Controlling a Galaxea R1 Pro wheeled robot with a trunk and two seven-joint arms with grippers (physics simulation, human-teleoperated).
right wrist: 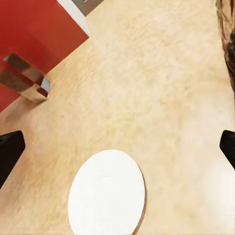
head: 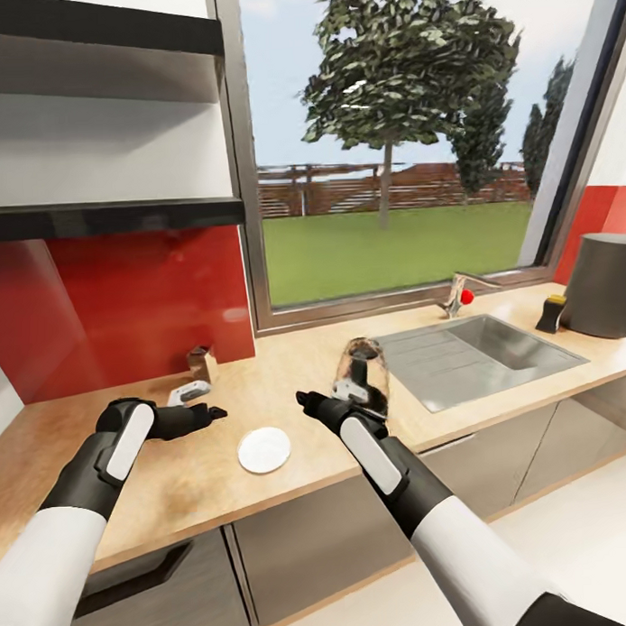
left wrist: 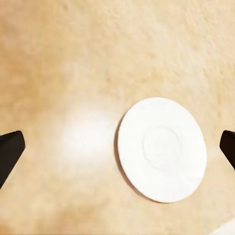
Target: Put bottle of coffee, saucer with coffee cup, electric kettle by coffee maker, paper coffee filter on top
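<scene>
The white saucer [head: 264, 450] [left wrist: 161, 149] [right wrist: 106, 193] lies flat on the kitchen countertop [head: 175, 485] between my two grippers. Left gripper [head: 213, 412] [left wrist: 117, 149] hovers open just left of it. Right gripper [head: 304, 400] [right wrist: 117, 149] is open to its right, with nothing held. The glass electric kettle [head: 360, 373] stands right behind the right hand. Far right stand the dark coffee maker [head: 605, 285] and, beside it, the yellow-capped bottle of coffee [head: 552, 314]. The small white object [head: 188, 392] behind the left hand is part of my own gripper.
An inset steel sink [head: 477, 357] with a red-knobbed faucet [head: 457, 295] separates the kettle from the coffee maker. A shiny brown box [head: 202, 362] [right wrist: 22, 78] sits near the red backsplash. Dark shelves [head: 111, 216] hang above left.
</scene>
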